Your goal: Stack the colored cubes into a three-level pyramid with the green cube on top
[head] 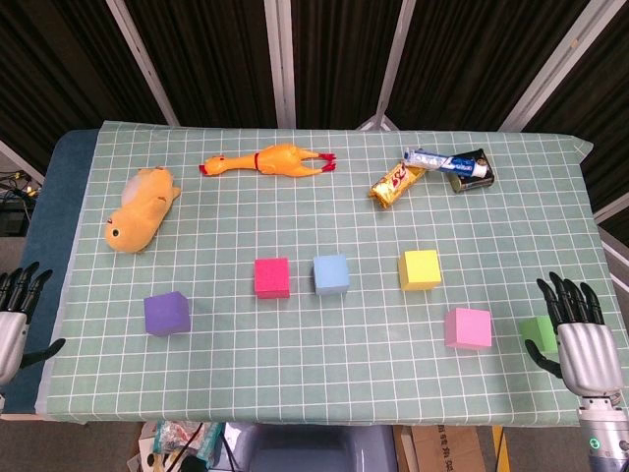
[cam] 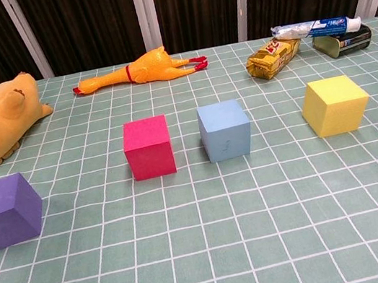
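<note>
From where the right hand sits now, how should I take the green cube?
Pinch the green cube across its left and right faces, coming down from above. It sits flat on the table, partly hidden behind the right hand, with the pink cube apart on its left.

So the small green foam cube [head: 537, 332] sits on the table below the right robot hand [head: 582, 339], partly hidden behind it, out near the right edge of the checked-cloth surface [head: 324, 383]. Just left of that hand is the pink foam cube [head: 468, 327]. Further left and a bit farther back you get the yellow foam cube [head: 420, 269], then the light-blue foam cube [head: 331, 274] with the magenta foam cube [head: 271, 277] beside it. The purple foam cube [head: 166, 313] is closest to the left robot hand [head: 14, 315], which hangs off the left edge.
</note>
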{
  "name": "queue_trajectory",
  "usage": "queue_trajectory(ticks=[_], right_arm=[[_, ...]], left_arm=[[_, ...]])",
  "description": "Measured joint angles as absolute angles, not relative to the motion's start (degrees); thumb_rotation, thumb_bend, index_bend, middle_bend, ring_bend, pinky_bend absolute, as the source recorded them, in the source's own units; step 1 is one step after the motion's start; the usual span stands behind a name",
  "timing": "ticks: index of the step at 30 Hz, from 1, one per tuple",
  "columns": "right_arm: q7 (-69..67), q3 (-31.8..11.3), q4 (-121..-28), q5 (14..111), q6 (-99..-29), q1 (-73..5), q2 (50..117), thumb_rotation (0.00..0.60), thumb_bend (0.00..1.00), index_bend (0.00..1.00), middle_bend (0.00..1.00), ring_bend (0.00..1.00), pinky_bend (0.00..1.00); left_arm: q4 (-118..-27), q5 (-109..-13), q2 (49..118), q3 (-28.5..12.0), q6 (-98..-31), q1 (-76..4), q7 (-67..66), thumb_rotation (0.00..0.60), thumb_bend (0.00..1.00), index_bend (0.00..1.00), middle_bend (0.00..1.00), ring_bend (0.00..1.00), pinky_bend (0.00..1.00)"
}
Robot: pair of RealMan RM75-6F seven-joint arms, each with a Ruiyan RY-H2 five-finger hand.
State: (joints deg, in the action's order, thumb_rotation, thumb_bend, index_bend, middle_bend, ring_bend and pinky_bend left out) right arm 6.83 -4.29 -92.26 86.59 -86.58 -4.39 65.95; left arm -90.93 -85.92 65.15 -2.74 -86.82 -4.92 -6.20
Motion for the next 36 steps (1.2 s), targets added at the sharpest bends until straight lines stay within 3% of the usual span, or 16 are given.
queue_trajectory(ticks=[36], right_arm=[[2.8, -5.2, -93.4, 83.5, -84.5, -4.6, 65.3, 0.6, 0.28, 0.0, 0.0, 0.0, 0.0]], left_arm=[[-96.2, -85.5, 63.8, -3.4, -86.7, -5.3, -8.7, 0.6, 0.0, 0.0, 0.0, 0.0, 0.03]])
